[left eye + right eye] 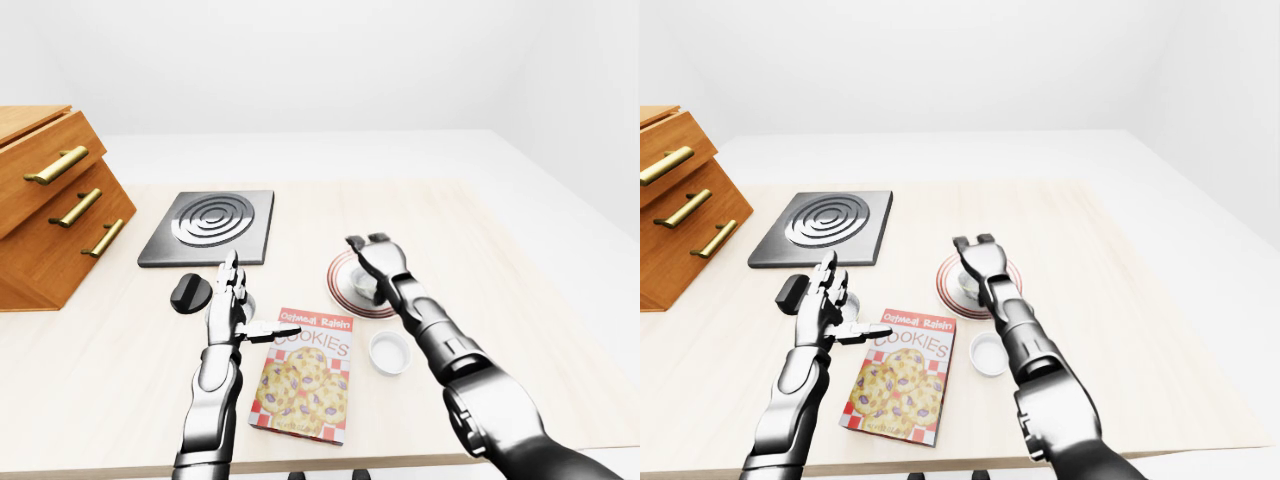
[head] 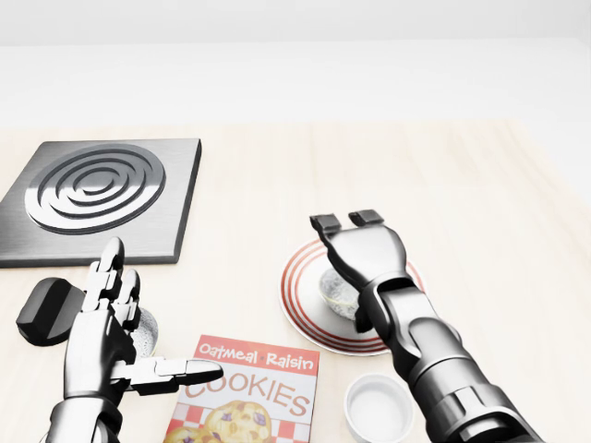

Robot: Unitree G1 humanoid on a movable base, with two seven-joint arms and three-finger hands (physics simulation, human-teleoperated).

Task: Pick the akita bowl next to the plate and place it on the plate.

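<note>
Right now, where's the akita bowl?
In the head view the akita bowl sits on the red-ringed plate, right of centre, partly hidden under the right hand; a white cup stands just below the plate.

cookie box (image 2: 245, 392) and white cup (image 2: 378, 406) in front of plate (image 2: 300, 309)

On the flat red, white and yellow cardboard box (image 2: 247, 399) lying on the pale wooden table (image 2: 480, 185): "Oatmeal Raisin" in small white letters across the red strip at the top. Just under that, "COOKIES" in big letters on a white band. Below the words, only pictures of round cookies on red and white squares. Lowest part of the box cut off in the head view; further small print too tiny to read in the eye views. No other words or numbers anywhere.
</note>
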